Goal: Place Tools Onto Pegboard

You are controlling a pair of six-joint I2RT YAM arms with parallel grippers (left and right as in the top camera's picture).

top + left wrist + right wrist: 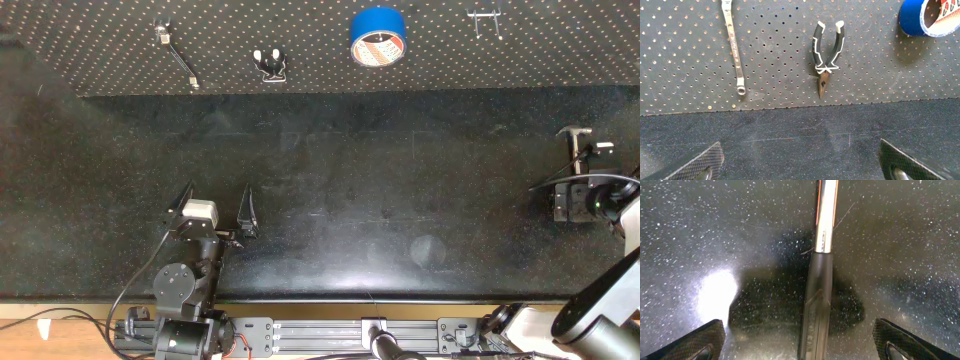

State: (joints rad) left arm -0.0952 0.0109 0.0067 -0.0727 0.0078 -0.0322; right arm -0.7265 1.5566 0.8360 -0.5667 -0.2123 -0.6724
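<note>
A hammer (pixel 577 145) lies on the dark table at the far right, its head toward the pegboard. My right gripper (pixel 578 185) hangs over its handle. In the right wrist view the black grip and metal shaft of the hammer (pixel 820 280) run straight between the open fingers of my right gripper (pixel 800 347), which do not touch it. My left gripper (pixel 215 210) rests open and empty near the front left of the table, facing the pegboard (pixel 690 60). On the board hang a wrench (pixel 733 45), pliers (pixel 826 55) and a blue tape roll (pixel 927 17).
A bare metal hook (pixel 485 20) sticks out of the pegboard at the upper right, beyond the tape roll (pixel 378 37). The wrench (pixel 178 55) and pliers (pixel 269 64) take up the board's left part. Dark table surface (pixel 400 180) stretches between the arms.
</note>
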